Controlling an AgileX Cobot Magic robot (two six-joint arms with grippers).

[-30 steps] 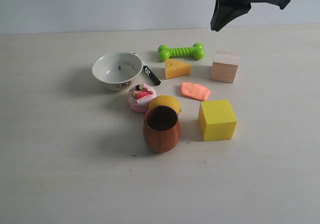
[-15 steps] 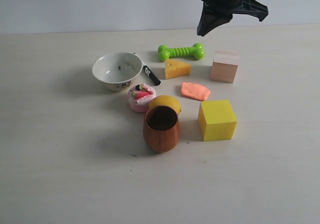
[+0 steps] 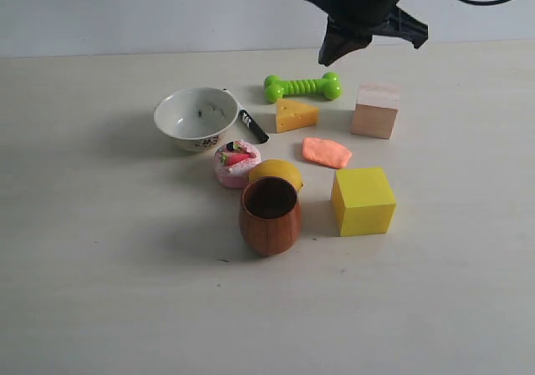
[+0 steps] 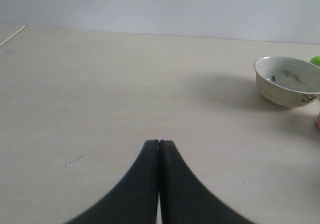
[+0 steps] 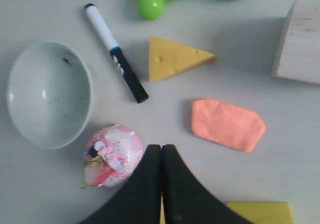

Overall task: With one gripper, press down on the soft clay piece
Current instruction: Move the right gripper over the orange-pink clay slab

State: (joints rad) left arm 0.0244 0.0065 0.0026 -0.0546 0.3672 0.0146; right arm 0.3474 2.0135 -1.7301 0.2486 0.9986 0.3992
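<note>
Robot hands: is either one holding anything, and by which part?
Nothing is held. Both the left hand and right hand are shut and empty; the soft clay piece lies untouched.

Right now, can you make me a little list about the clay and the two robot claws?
clay: flat orange blob, lying on the table between cheese wedge and yellow cube, untouched
right gripper: shut, up in the air, not touching the clay
left gripper: shut, over bare table, clay not in its view
nearby: bowl, marker, pink cake toy
</note>
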